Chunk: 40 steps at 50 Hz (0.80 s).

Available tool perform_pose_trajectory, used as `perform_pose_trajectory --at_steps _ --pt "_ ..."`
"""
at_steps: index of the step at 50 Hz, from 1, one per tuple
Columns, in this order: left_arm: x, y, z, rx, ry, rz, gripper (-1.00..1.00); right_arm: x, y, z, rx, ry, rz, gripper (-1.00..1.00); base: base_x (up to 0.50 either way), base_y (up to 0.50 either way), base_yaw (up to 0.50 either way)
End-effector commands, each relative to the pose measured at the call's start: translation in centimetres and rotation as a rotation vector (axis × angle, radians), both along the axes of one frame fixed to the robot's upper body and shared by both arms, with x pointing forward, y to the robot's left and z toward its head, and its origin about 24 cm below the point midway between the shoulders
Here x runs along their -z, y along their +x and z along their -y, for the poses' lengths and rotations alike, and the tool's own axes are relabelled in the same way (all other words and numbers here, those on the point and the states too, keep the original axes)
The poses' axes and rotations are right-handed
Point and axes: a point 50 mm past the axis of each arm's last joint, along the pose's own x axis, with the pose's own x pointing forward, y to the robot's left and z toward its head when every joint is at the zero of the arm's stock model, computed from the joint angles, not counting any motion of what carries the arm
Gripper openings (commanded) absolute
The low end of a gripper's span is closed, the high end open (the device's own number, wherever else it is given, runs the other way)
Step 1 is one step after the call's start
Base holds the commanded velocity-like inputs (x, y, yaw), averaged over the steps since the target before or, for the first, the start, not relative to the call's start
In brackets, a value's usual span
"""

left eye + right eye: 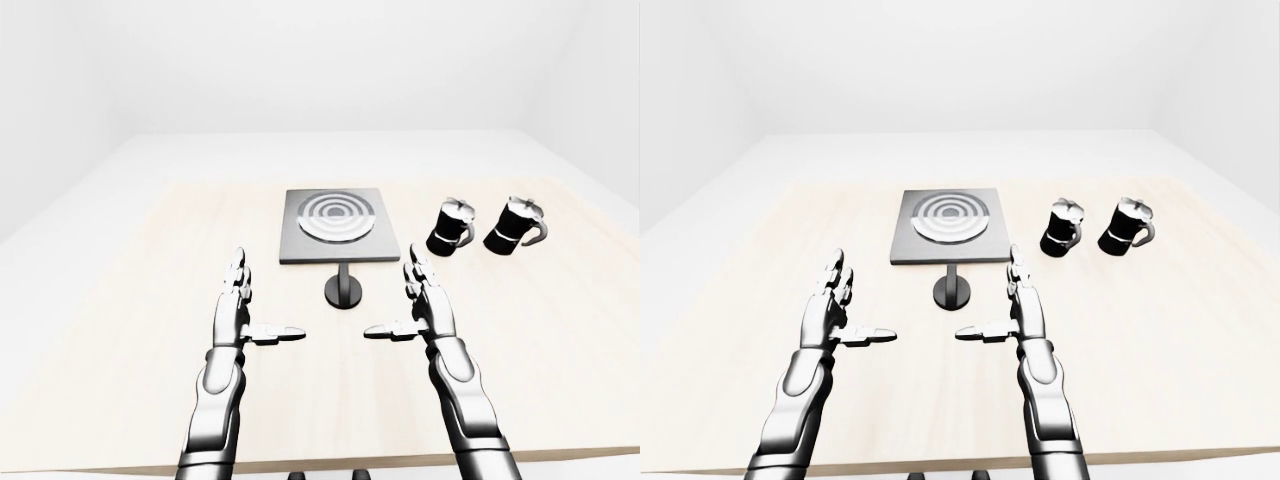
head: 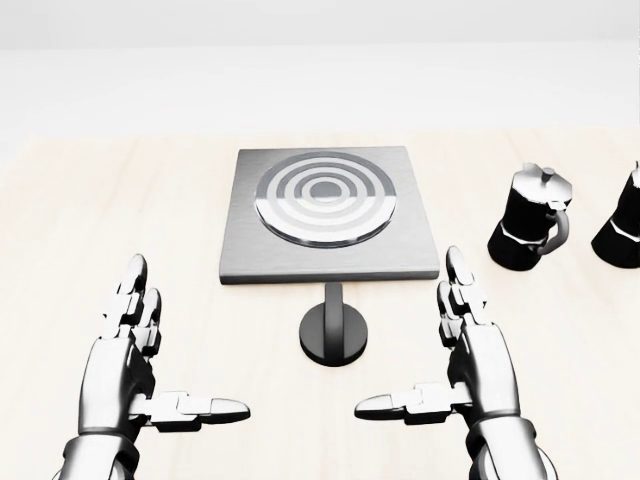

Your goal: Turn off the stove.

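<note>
Head view shows the stove point(image 2: 327, 213) with its knob point(image 2: 333, 335) just below it. My left hand point(image 2: 130, 365) and right hand point(image 2: 470, 362) flank the knob, spread open, holding nothing. I judge nothing done; turning remains.

stove point(image 2: 327, 215) on table point(image 2: 120, 200), pots point(image 2: 530, 232) right

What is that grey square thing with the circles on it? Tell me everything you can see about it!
That is the stove, a flat square plate that looks like brushed grey metal, lying level on the pale wooden table. On top sits a round burner of light and dark rings. A thin stem runs from its near edge to a round black knob flat on the table. No glow shows, so on or off cannot be told. Nothing rests on it, and both open hands are apart from it.
</note>
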Motion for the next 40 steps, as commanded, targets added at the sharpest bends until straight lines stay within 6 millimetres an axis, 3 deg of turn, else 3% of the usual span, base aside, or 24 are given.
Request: perform_pose_trajectory --at_steps 1,19,35,40 --pt "0.1 0.0 0.0 0.0 0.002 0.0 1.0 0.1 0.0 0.0 -0.001 -0.001 -0.001 1.0 0.23 0.0 0.0" --pt "-0.1 0.2 -0.2 -0.014 -0.013 -0.005 1.0 0.0 0.0 -0.1 -0.006 -0.007 0.005 1.0 0.2 0.0 0.0" --pt "-1.8 -0.1 -2.6 -0.218 -0.078 0.086 1.0 0.3 0.2 -0.1 -0.009 -0.011 -0.013 1.0 0.0 0.0 0.0" --pt "-1.2 -0.2 -3.9 -0.426 -0.049 0.079 1.0 0.3 0.3 -0.1 -0.006 -0.014 -0.019 1.0 0.0 0.0 0.0"
